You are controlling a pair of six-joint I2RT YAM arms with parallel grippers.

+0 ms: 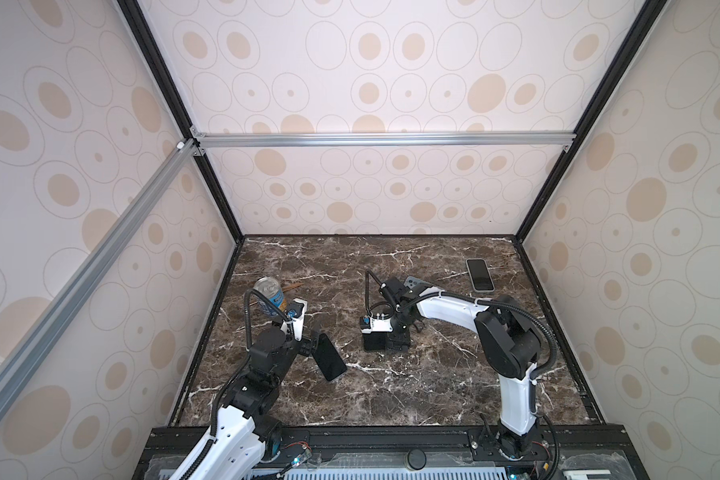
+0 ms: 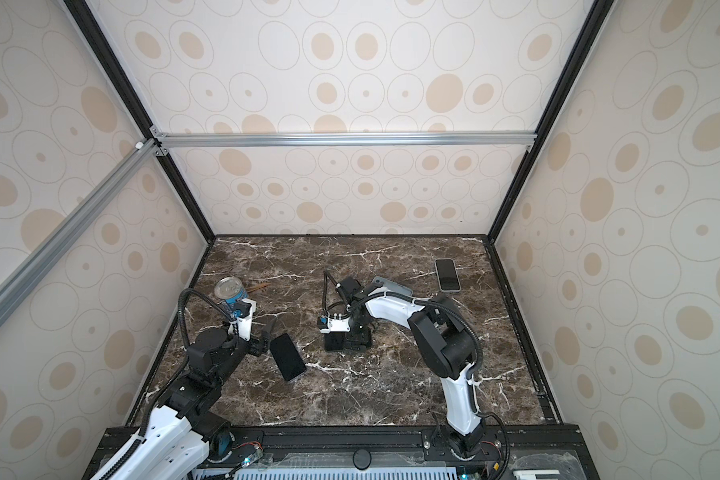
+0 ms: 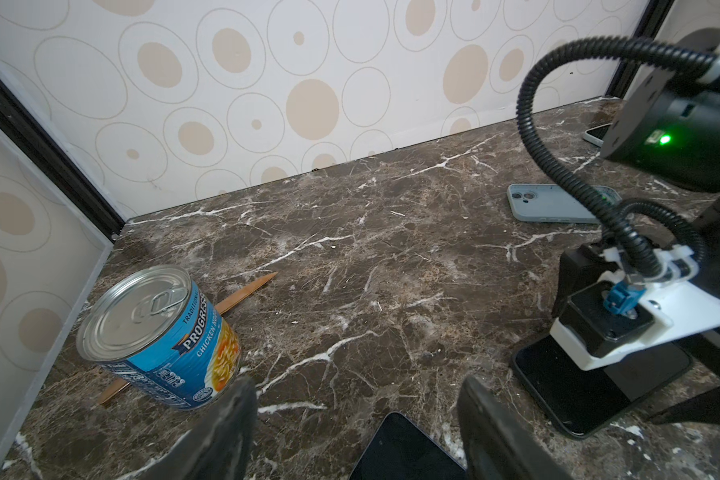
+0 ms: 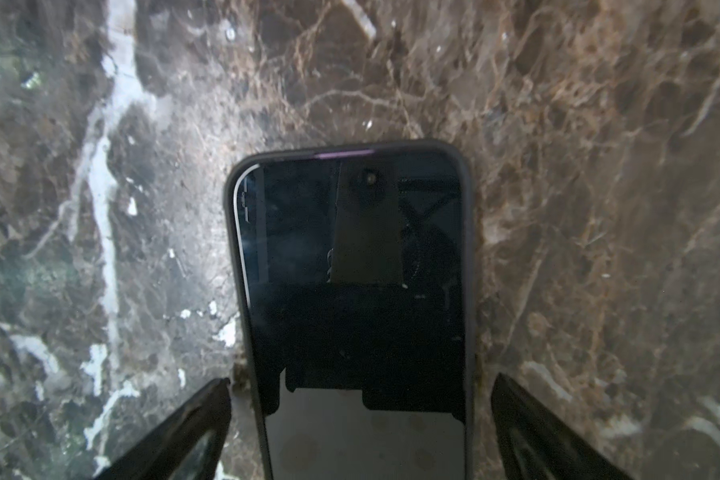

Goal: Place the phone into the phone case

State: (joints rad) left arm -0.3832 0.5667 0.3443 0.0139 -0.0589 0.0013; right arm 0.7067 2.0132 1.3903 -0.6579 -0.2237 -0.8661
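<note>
Phone [image 4: 350, 257] lies screen-up within the rim of a dark phone case [image 4: 469, 249] mid-counter [image 1: 391, 395], right jaws spread either side, not touching. Left jaws, also spread, hover by one end of a second black phone [image 1: 329, 357] (bare, flat) near a soup can [image 1: 269, 294].

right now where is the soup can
In both top views the soup can sits near the left edge of the table, towards the back, tilted and resting across a thin wooden stick.
</note>
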